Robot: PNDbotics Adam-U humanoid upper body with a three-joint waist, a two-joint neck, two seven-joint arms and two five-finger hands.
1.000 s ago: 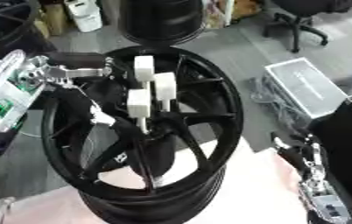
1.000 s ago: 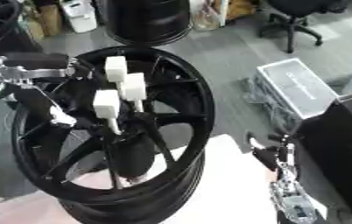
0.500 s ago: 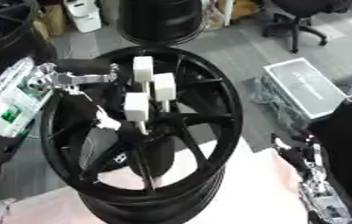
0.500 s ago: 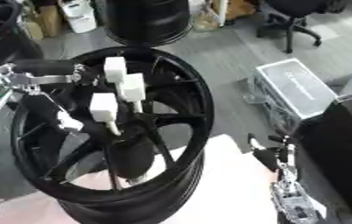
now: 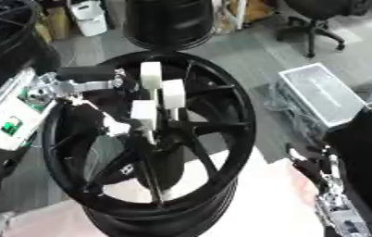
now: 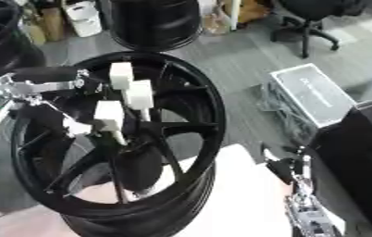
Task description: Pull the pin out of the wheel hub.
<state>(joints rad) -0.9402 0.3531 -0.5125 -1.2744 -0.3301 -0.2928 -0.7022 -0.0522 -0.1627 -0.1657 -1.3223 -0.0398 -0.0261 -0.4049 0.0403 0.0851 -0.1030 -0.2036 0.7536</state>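
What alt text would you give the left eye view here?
A black spoked wheel hub fills the frame, with white block-headed pins standing at its centre. The robot's left hand reaches in over the rim towards them; its right hand rests near the lower right corner.

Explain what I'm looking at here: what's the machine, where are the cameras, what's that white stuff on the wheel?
Both pictures come from a stereo camera in a humanoid robot's head, looking down; they show nearly the same scene. The big black wheel hub lies in front of it. The robot's left hand reaches in from the left over the rim, towards several white block-topped pins standing up near the hub's middle. Whether its fingers hold one is not clear. The right hand rests idle at the lower right, holding nothing. Behind are a silver case, an office chair and another black wheel.
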